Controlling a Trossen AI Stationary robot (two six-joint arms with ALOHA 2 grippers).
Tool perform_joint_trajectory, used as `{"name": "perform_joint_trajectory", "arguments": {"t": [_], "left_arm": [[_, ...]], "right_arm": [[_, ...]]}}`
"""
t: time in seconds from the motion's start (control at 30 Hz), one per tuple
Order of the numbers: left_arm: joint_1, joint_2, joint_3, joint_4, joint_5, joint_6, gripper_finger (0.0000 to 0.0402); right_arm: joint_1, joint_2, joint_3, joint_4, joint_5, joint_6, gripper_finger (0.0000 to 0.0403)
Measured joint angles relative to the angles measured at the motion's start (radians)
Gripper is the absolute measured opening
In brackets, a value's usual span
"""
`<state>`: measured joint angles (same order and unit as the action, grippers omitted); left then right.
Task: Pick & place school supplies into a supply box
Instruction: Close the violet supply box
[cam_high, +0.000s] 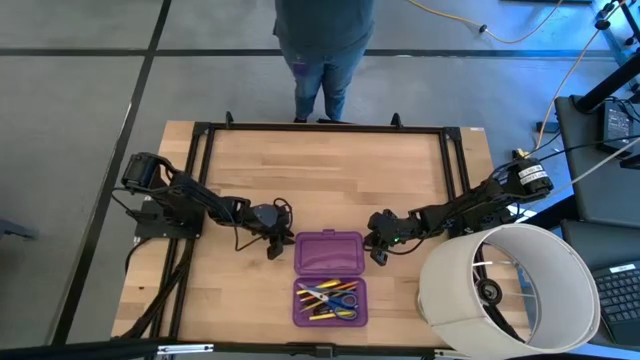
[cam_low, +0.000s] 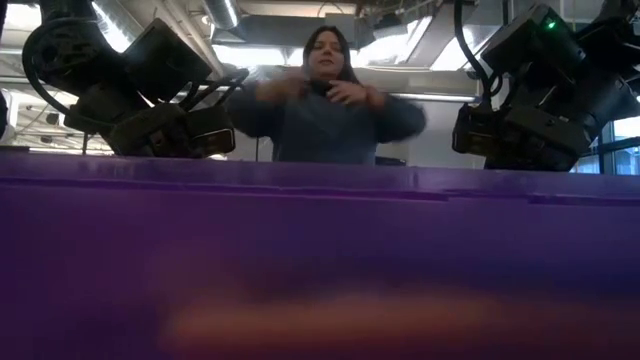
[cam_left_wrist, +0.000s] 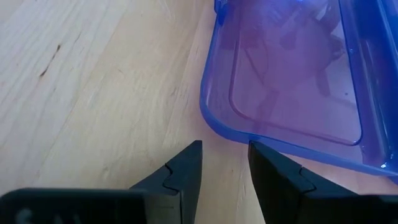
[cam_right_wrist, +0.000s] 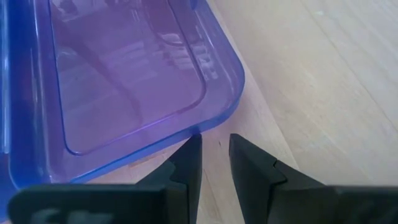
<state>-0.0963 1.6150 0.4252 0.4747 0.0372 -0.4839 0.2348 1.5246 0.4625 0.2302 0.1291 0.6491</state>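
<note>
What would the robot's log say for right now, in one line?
supply box: open, school supplies in near half | left gripper: open, empty, beside lid half | right gripper: open, empty, beside lid half

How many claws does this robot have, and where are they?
2. The left claw sits beside the left edge of the purple box, at its empty half. The right claw sits beside the right edge. Both are slightly open and hold nothing.
</note>
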Motion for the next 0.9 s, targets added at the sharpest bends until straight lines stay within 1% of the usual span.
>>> {"name": "perform_joint_trajectory", "arguments": {"t": [0.1, 0.2, 0.3, 0.37, 0.47, 0.53, 0.6, 0.7, 0.77, 0.9], "left_arm": [[0.001, -0.006, 0.002, -0.017, 0.004, 0.015, 0.0127], [0.001, -0.046, 0.004, -0.098, -0.011, 0.03, 0.0127], [0.002, -0.126, 0.001, -0.211, -0.057, 0.049, 0.0128], [0.002, -0.205, 0.001, -0.277, -0.088, 0.059, 0.0128], [0.001, -0.339, 0.001, -0.398, -0.135, 0.078, 0.0128], [0.001, -0.431, 0.001, -0.464, -0.165, 0.091, 0.0128], [0.001, -0.523, 0.001, -0.523, -0.196, 0.11, 0.0128], [-0.007, -0.651, 0.001, -0.59, -0.238, 0.133, 0.0128], [-0.019, -0.729, -0.008, -0.602, -0.266, 0.144, 0.0128], [-0.039, -0.878, -0.057, -0.608, -0.283, 0.163, 0.0128]], "right_arm": [[0.0, 0.0, 0.0, -0.005, 0.001, 0.0, 0.0087], [0.0, -0.001, 0.005, -0.009, 0.005, 0.0, 0.0087], [0.0, -0.013, 0.005, -0.023, 0.004, -0.012, 0.0087], [0.0, -0.043, 0.005, -0.038, 0.004, -0.029, 0.0087], [0.0, -0.124, 0.004, -0.103, 0.006, -0.06, 0.0087], [0.0, -0.198, 0.003, -0.168, 0.032, -0.086, 0.0087], [0.0, -0.275, 0.003, -0.231, 0.087, -0.13, 0.0087], [0.01, -0.383, 0.002, -0.309, 0.192, -0.154, 0.0087], [0.027, -0.446, 0.002, -0.33, 0.219, -0.154, 0.0087], [0.064, -0.547, -0.008, -0.336, 0.219, -0.165, 0.0087]]}}
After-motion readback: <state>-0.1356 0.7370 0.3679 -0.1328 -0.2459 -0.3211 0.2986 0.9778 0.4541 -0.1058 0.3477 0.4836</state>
